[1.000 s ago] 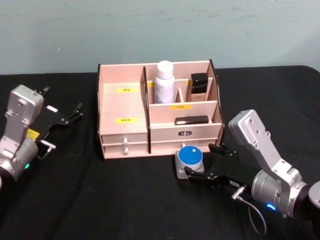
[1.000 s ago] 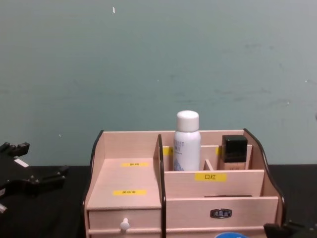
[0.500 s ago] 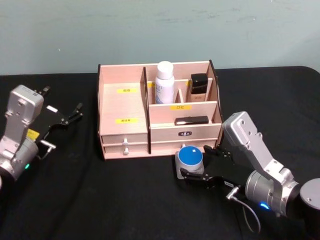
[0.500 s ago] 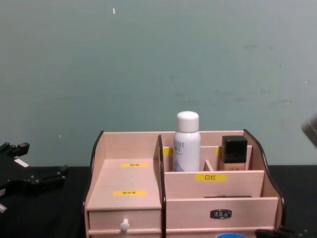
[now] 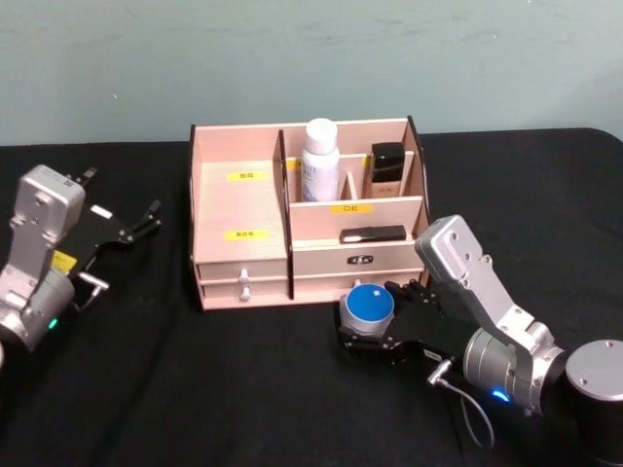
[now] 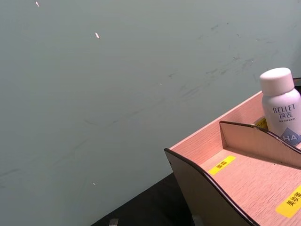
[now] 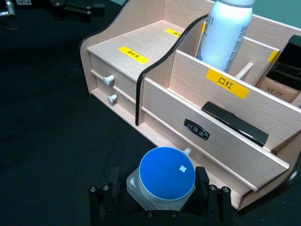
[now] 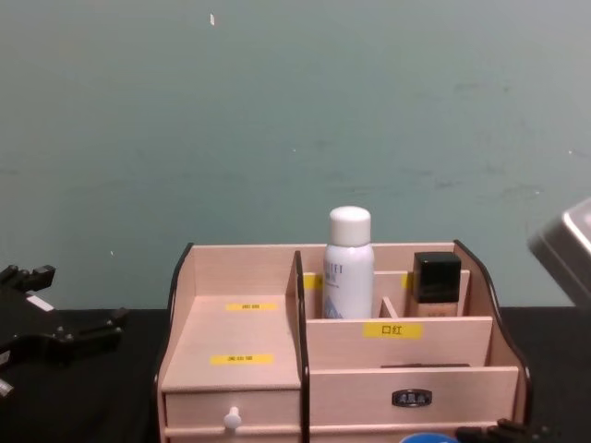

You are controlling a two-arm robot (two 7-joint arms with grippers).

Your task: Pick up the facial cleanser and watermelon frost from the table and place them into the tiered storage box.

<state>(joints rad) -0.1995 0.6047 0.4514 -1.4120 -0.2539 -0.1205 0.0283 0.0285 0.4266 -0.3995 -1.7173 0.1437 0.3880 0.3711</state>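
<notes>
Tiered storage box (image 5: 243,209): pale wood, landmark.
Right gripper (image 7: 159,190): just before box front, jaws spread around jar.
Left gripper (image 5: 146,219): left of box, jaws wide.
Facial cleanser (image 5: 319,161): upright in box's rear compartment.
Watermelon frost (image 5: 370,305): just before box front.

– Where's the jar (image 5: 370,304)?
– I see it on the table (image 5: 243,389), just before the organiser (image 5: 243,206). My right end effector (image 5: 371,318) straddles it, spread apart. The white bottle (image 5: 319,161) stands in a rear compartment.

The facial cleanser (image 5: 320,159) stands in a rear compartment of the tiered storage box (image 5: 238,209); the watermelon frost (image 5: 370,306) sits on the table (image 5: 243,389) just before it.
</notes>
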